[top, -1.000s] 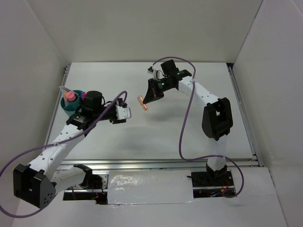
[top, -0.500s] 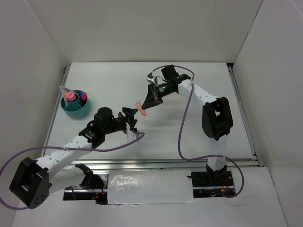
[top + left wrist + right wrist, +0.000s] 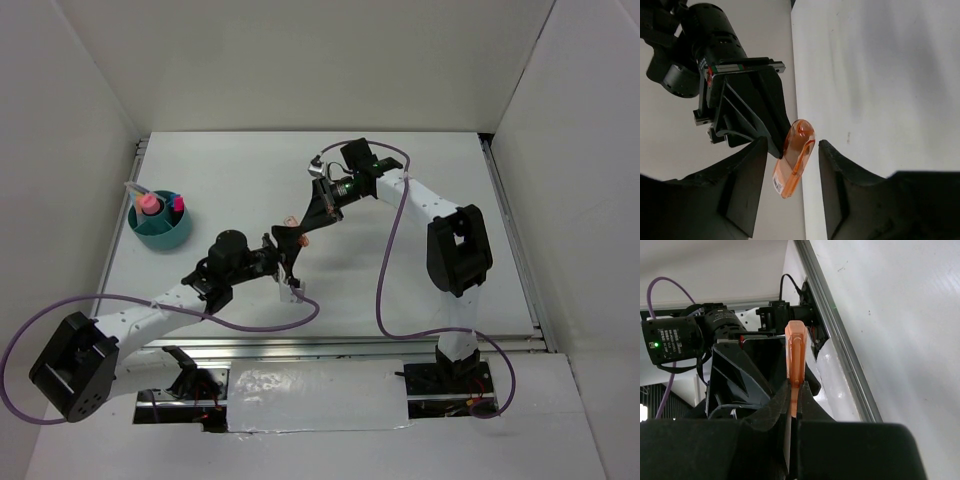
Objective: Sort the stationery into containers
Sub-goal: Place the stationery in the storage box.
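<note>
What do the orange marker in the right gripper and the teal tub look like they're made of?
Orange marker: likely translucent glossy plastic; light passes through its body and cap clip, and there is a paper-looking label at one end.
Teal tub: probably opaque moulded plastic, evenly coloured; too small to judge its sheen.

orange highlighter (image 3: 794,160) between left fingers (image 3: 745,190), slim gaps

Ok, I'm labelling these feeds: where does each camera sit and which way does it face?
Top external: above and behind the arms, looking down on the table; both arms show.
Left wrist: on the left arm, looking along the open left fingers flanking the orange marker.
Right wrist: on the right arm, looking along the right fingers, shut on that marker.
Shared: both wrist views show the marker.
</note>
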`<act>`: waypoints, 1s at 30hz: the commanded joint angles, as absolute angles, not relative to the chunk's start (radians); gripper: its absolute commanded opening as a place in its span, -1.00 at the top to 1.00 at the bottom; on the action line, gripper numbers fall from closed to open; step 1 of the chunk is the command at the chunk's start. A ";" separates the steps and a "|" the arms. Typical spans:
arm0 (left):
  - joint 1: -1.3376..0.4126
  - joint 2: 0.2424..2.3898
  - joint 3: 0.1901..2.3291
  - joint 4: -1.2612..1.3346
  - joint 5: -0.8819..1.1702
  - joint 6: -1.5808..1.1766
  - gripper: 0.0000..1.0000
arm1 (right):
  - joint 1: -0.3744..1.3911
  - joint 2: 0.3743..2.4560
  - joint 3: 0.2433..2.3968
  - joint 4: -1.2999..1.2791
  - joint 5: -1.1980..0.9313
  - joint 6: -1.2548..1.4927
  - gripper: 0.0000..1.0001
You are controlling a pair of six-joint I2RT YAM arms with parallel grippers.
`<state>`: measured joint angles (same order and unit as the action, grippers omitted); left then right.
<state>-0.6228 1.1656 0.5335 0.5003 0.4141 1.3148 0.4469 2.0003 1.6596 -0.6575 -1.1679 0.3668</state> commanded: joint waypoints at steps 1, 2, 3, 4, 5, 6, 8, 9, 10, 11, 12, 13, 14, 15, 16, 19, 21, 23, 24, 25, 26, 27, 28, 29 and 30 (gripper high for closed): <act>-0.635 1.167 0.540 0.591 0.478 1.377 -0.09 | 0.440 1.948 1.651 -0.632 -1.215 0.376 1.00; -0.635 1.169 0.537 0.594 0.483 1.391 0.01 | 0.440 1.948 1.652 -0.630 -1.216 0.376 1.00; -0.637 1.169 0.532 0.597 0.488 1.394 0.06 | 0.440 1.951 1.655 -0.630 -1.216 0.377 1.00; -0.637 1.170 0.531 0.606 0.489 1.399 0.11 | 0.440 1.954 1.655 -0.627 -1.216 0.379 1.00; -0.638 1.170 0.529 0.610 0.492 1.404 0.19 | 0.442 1.956 1.655 -0.624 -1.219 0.380 1.00; -0.638 1.170 0.523 0.615 0.495 1.422 0.23 | 0.442 1.959 1.655 -0.620 -1.221 0.391 1.00; -0.638 1.166 0.514 0.627 0.508 1.436 0.34 | 0.440 1.962 1.657 -0.612 -1.227 0.397 1.00; -0.640 1.166 0.514 0.626 0.511 1.439 0.40 | 0.440 1.968 1.657 -0.606 -1.239 0.400 1.00; -0.640 1.163 0.518 0.611 0.514 1.439 0.46 | 0.445 1.971 1.660 -0.600 -1.244 0.408 1.00; -0.640 1.163 0.518 0.609 0.514 1.439 0.58 | 0.442 1.973 1.660 -0.600 -1.247 0.410 0.90; -0.641 1.158 0.518 0.612 0.514 1.440 0.66 | 0.443 1.974 1.663 -0.598 -1.246 0.413 0.74; -0.641 1.149 0.509 0.615 0.512 1.439 0.73 | 0.440 1.974 1.663 -0.598 -1.241 0.411 0.53; -0.641 1.141 0.505 0.620 0.511 1.434 0.89 | 0.437 1.974 1.664 -0.600 -1.238 0.410 0.23; -0.641 1.128 0.500 0.621 0.502 1.408 0.94 | 0.422 1.973 1.666 -0.604 -1.227 0.408 0.10; -0.643 1.093 0.492 0.615 0.494 1.390 0.98 | 0.413 1.971 1.678 -0.610 -1.185 0.388 -0.02; -0.653 0.984 0.514 0.530 0.413 1.214 1.00 | 0.347 1.959 1.738 -0.675 -1.068 0.286 -0.27; -0.657 0.930 0.555 0.394 0.355 0.993 1.00 | 0.295 1.944 1.767 -0.730 -0.933 0.221 -0.28; -0.654 0.862 0.635 0.312 0.232 0.730 1.00 | 0.258 1.934 1.786 -0.752 -0.853 0.170 -0.29; -0.625 0.839 0.699 0.217 0.195 0.641 1.00 | 0.238 1.927 1.786 -0.753 -0.838 0.155 -0.28; -0.599 0.831 0.730 0.166 0.167 0.561 1.00 | 0.204 1.922 1.783 -0.756 -0.828 0.149 -0.28; -0.565 0.824 0.759 0.122 0.155 0.407 1.00 | 0.186 1.919 1.779 -0.767 -0.822 0.143 -0.28; -0.493 0.807 0.796 0.082 0.150 0.337 1.00 | 0.175 1.914 1.770 -0.775 -0.815 0.118 -0.28; -0.454 0.796 0.807 0.013 0.173 0.287 1.00 | 0.164 1.908 1.763 -0.790 -0.801 0.109 -0.28; -0.410 0.782 0.811 0.003 0.189 0.220 1.00 | 0.160 1.893 1.752 -0.793 -0.790 0.097 -0.27; -0.326 0.752 0.805 -0.029 0.201 0.192 1.00 | 0.158 1.884 1.735 -0.796 -0.776 0.081 -0.27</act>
